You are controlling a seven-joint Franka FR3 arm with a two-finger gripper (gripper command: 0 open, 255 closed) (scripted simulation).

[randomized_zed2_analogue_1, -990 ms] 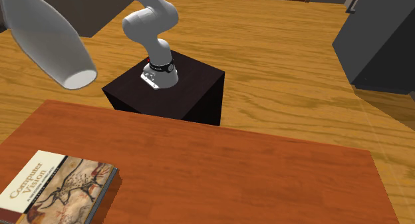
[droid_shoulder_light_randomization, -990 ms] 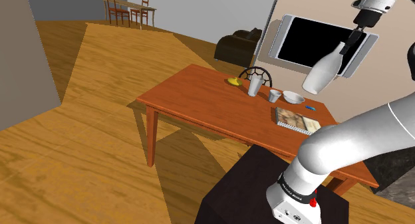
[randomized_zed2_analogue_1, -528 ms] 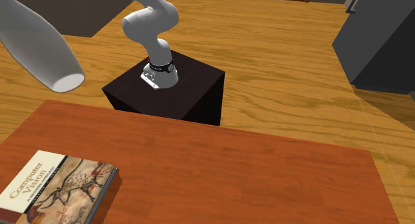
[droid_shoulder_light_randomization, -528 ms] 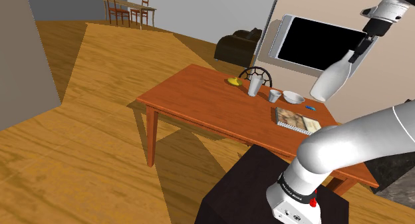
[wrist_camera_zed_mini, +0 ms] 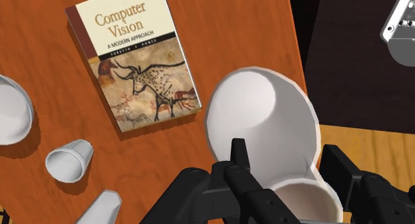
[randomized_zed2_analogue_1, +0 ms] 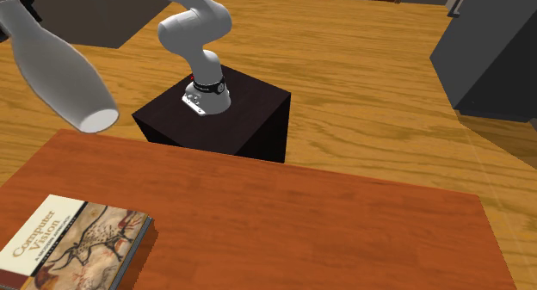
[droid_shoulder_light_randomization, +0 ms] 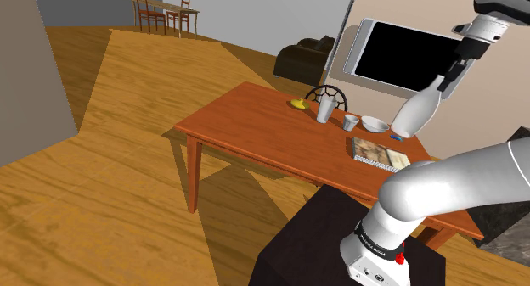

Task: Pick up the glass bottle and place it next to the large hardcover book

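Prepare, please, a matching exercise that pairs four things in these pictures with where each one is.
Things:
1. white bottle
2. book
3. black stand
4. screen

Places:
A. on the wall
B. lying flat on the table
C. tilted in the air, clasped by the gripper
D. on the wooden floor, under the arm

Pairs: 1-C, 2-B, 3-D, 4-A

bottle (droid_shoulder_light_randomization: 414, 114): plain white
book (wrist_camera_zed_mini: 136, 56): cream cvr, blk band, bull painting, maroon spine
table (randomized_zed2_analogue_1: 301, 228): red-brown wood grain
stand (randomized_zed2_analogue_1: 232, 120): blk
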